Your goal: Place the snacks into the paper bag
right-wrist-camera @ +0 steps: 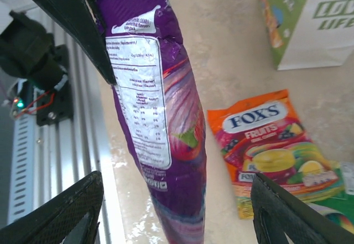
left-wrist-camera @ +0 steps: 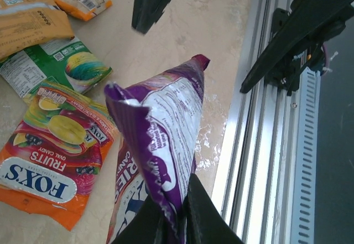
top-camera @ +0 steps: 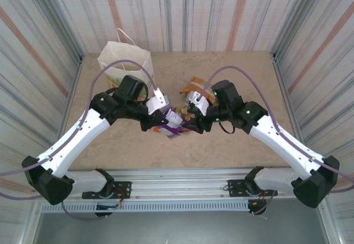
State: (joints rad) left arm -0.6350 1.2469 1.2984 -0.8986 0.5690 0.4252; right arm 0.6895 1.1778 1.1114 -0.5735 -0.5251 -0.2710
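Beige table [top-camera: 249,89] carried loose snacks [left-wrist-camera: 50,155]. Left gripper [left-wrist-camera: 177,205] pinched a purple packet [left-wrist-camera: 166,128] aloft; right gripper [right-wrist-camera: 177,200] stood spread around it. Bag [top-camera: 124,58] stood upright, far left.

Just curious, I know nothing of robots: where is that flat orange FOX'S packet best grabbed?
Probably from above, pinching the sealed edge at the logo end: the orange FOX'S packet lies flat, bare table borders that end, and the other end meets the green packet.
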